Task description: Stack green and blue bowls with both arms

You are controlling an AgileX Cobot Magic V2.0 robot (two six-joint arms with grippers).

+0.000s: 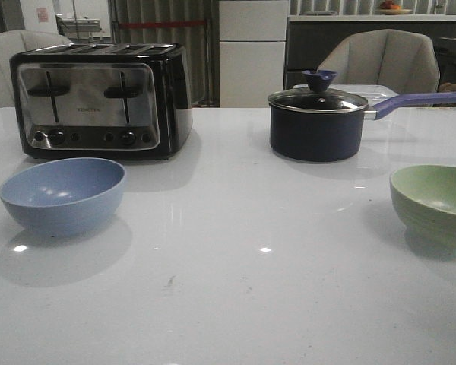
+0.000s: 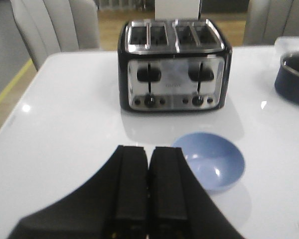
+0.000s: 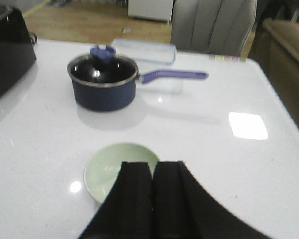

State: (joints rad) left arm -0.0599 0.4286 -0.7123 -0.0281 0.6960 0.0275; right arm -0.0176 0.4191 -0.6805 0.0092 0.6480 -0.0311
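A glossy white table [image 1: 235, 289] fills the front view, its surface throwing back small spots of ceiling light and soft reflections of what stands on it. The blue bowl [image 1: 62, 195] sits upright at the left side, in front of a black and chrome four-slot toaster [image 1: 100, 100]. The green bowl [image 1: 433, 201] sits upright at the far right edge of the view, well apart from the blue one, with bare table between them. Behind the green bowl and toward the middle stands a dark saucepan [image 1: 317, 122] with a glass lid, a blue knob and a long purple handle pointing right.

Neither arm shows in the front view. In the left wrist view the left pincer [image 2: 149, 191] hangs above the table with its two black fingers pressed together, the blue bowl just beside and beyond its tips. In the right wrist view the right pincer [image 3: 153, 199] is likewise pressed together, holding nothing, and its fingers cover the near rim of the green bowl.

Around the table stand pale upholstered chairs [image 1: 381, 61]; behind them are a white cabinet [image 1: 252, 52], dark curtains and a dim counter. The wrist views show wooden flooring past the table's edge.
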